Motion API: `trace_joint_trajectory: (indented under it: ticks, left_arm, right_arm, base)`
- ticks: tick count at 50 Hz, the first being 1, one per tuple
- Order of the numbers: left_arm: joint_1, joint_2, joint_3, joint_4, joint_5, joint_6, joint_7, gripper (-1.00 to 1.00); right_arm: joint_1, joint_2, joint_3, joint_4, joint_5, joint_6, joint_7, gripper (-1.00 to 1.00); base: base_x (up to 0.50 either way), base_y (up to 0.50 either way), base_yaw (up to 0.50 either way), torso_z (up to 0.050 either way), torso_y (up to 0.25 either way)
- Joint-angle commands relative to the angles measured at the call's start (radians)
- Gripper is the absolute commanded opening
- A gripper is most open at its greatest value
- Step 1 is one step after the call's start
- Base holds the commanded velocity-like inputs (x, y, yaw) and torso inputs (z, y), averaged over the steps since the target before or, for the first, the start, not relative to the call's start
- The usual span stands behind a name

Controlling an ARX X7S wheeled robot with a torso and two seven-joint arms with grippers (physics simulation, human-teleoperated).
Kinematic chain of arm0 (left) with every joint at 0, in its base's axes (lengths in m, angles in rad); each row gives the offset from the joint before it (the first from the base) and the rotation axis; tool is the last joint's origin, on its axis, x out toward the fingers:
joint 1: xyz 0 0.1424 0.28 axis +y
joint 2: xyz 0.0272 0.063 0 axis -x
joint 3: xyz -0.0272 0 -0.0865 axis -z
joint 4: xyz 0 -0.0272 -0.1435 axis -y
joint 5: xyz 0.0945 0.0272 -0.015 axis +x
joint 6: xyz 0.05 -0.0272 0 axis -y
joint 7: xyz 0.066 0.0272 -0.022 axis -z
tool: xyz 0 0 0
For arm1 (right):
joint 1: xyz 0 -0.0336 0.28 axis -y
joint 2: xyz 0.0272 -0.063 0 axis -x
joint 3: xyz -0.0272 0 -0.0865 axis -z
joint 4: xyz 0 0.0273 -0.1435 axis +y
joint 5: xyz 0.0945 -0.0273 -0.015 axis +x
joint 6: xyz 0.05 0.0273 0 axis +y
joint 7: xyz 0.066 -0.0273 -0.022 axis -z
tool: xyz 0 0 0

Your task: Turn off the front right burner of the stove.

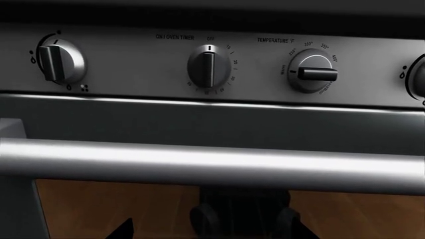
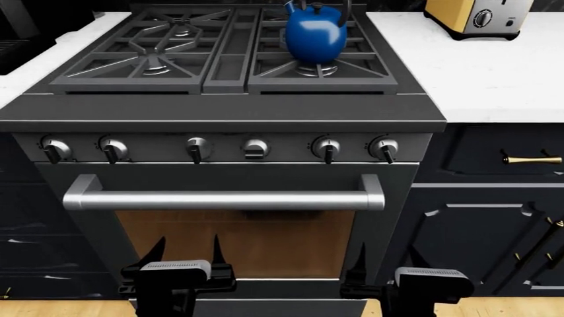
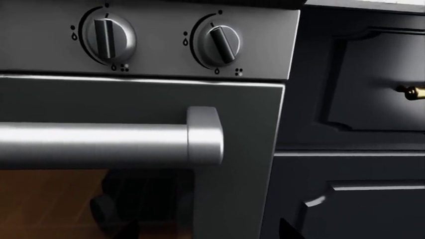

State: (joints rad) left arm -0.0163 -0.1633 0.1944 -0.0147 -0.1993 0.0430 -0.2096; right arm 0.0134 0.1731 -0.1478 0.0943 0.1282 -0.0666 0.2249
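Observation:
The stove [image 2: 220,112] faces me, with six silver knobs along its front panel. The front right burner [image 2: 304,70] shows as a silver ring under the black grate, mostly covered by a blue kettle [image 2: 316,33] standing on it. My left gripper [image 2: 187,251] is open and empty, low in front of the amber oven window [image 2: 238,241]. My right gripper [image 2: 387,261] is open and empty by the oven door's right edge. In the right wrist view, the rightmost knob [image 3: 218,42] is tilted and its neighbour [image 3: 106,37] points straight up. Both grippers hang well below the knobs.
A steel bar handle [image 2: 220,200] crosses the oven door between the grippers and the knobs. Dark cabinets with brass handles [image 2: 533,159] stand to the right. A yellow toaster [image 2: 476,14] sits on the white counter [image 2: 493,72]. The left wrist view shows the timer knob [image 1: 209,67] and the temperature knob [image 1: 312,73].

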Motion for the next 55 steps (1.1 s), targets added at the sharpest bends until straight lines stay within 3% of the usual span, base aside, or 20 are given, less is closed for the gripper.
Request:
trace_joint_trajectory:
  ticks: [1,4,5,8,9,39,41,42,55]
  left_arm:
    - [-0.001,-0.006,0.007,0.0,-0.007,-0.001,-0.006,1.0]
    - [-0.001,-0.007,0.009,0.001,-0.008,-0.001,-0.007,1.0]
    - [-0.002,-0.008,0.01,0.001,-0.009,-0.003,-0.008,1.0]
    - [-0.002,-0.009,0.011,0.001,-0.01,-0.002,-0.01,1.0]
    - [-0.002,-0.01,0.012,0.001,-0.011,-0.002,-0.01,1.0]
    - [-0.005,-0.023,0.028,0.001,-0.024,-0.003,-0.024,1.0]
    - [-0.005,-0.024,0.029,0.001,-0.024,-0.002,-0.025,1.0]
    - [-0.005,-0.024,0.03,0.001,-0.025,-0.002,-0.026,1.0]
    - [-0.006,-0.029,0.036,0.002,-0.031,-0.006,-0.032,1.0]
  right_arm:
    - [-0.012,0.01,-0.015,-0.035,-0.012,0.002,0.011,1.0]
    - [-0.015,0.012,-0.02,-0.044,-0.012,0.002,0.011,1.0]
    - [-0.084,0.035,-0.015,-0.194,0.022,0.152,0.065,1.0]
    - [-0.085,0.058,-0.011,-0.644,0.059,0.599,0.124,1.0]
    - [-0.082,0.059,-0.01,-0.75,0.064,0.609,0.125,1.0]
    - [-0.061,0.089,-0.041,-0.78,0.049,0.621,0.148,1.0]
    - [0.228,0.1,0.016,-0.84,0.148,0.921,0.133,1.0]
    - [0.247,0.098,0.02,-0.844,0.156,0.982,0.133,1.0]
    - [0.392,0.112,0.012,-0.725,0.169,0.998,0.094,1.0]
  base:
    - [0.0,0.0,0.0,0.0,0.0]
    - [0.0,0.0,0.0,0.0,0.0]
    - [0.0,0.0,0.0,0.0,0.0]
    - [0.0,0.0,0.0,0.0,0.0]
    - [0.0,0.0,0.0,0.0,0.0]
    - [0.0,0.0,0.0,0.0,0.0]
    - [0.0,0.0,0.0,0.0,0.0]
    - [0.0,0.0,0.0,0.0,0.0]
    - [0.0,0.0,0.0,0.0,0.0]
